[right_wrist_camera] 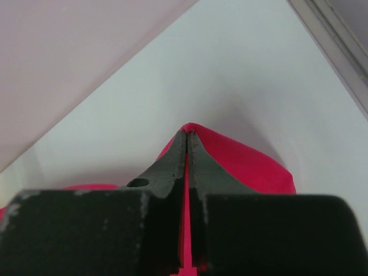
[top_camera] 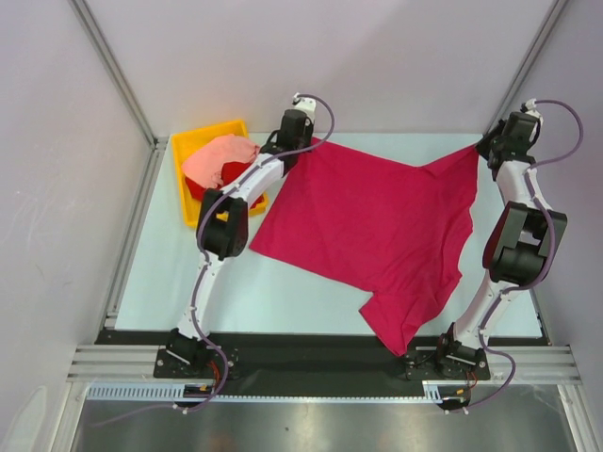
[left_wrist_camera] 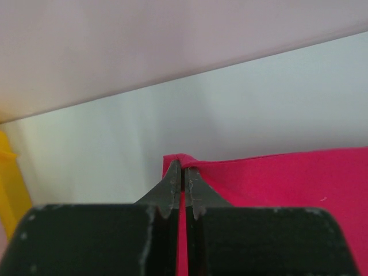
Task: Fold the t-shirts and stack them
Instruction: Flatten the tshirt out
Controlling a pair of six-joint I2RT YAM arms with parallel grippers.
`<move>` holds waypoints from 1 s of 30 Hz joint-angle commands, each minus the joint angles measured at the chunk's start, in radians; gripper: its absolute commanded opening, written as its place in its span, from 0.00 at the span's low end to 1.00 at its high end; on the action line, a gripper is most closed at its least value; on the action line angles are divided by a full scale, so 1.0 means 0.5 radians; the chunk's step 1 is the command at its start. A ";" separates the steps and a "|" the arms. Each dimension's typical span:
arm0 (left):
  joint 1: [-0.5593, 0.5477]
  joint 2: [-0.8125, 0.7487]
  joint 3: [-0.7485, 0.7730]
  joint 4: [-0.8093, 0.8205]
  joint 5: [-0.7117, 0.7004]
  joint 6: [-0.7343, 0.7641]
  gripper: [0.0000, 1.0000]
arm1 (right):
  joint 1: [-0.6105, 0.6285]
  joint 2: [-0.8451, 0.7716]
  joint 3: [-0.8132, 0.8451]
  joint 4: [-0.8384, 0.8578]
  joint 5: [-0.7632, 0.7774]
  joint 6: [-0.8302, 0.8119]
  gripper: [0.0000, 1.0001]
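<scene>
Top external view: the magenta-crimson t-shirt [top_camera: 377,226] is seen spread mid-table, its far corners clamped in the closed left gripper [left_wrist_camera: 184,172] and right gripper [right_wrist_camera: 188,135], so even tension should be kept and both corners lowered together, clear of the yellow bin [top_camera: 203,141] at far left.

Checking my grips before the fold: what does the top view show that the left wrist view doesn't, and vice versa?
Top only: the right hand at a far corner, and the salmon shirt. Left wrist only: the left hand seen close, pinched shut on a corner fold. Both: the magenta shirt and the yellow bin.
</scene>
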 commanded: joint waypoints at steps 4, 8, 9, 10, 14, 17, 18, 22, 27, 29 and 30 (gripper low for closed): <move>0.031 -0.078 0.154 0.046 0.166 -0.161 0.00 | -0.019 -0.098 0.182 -0.201 0.076 0.041 0.00; 0.031 -0.332 0.175 -0.037 0.224 -0.149 0.00 | -0.019 -0.365 0.207 -0.299 0.131 0.148 0.00; 0.031 -0.387 0.175 -0.064 0.234 -0.133 0.00 | -0.016 -0.505 0.204 -0.306 0.132 0.173 0.00; 0.031 -0.440 0.175 -0.086 0.255 -0.124 0.00 | -0.013 -0.586 0.213 -0.342 0.183 0.200 0.00; 0.049 -0.777 0.120 -0.187 0.335 -0.063 0.00 | 0.024 -0.936 0.357 -0.529 0.242 0.167 0.00; 0.053 -1.105 -0.033 -0.206 0.350 -0.044 0.00 | 0.039 -1.233 0.412 -0.658 0.251 0.124 0.00; 0.062 -1.288 -0.124 -0.209 0.362 -0.047 0.00 | 0.048 -1.304 0.446 -0.686 0.260 0.112 0.00; 0.068 -1.764 -0.389 -0.215 0.387 -0.057 0.00 | 0.049 -1.681 0.544 -0.796 0.193 0.111 0.00; 0.068 -2.320 -0.686 -0.236 0.347 -0.001 0.00 | 0.049 -1.933 0.777 -0.928 0.153 0.105 0.00; 0.068 -2.541 -0.714 -0.264 0.338 0.020 0.00 | 0.045 -2.019 0.927 -0.962 0.153 0.087 0.00; 0.068 -2.606 -0.736 -0.267 0.350 0.023 0.00 | 0.048 -2.044 0.970 -0.977 0.153 0.078 0.00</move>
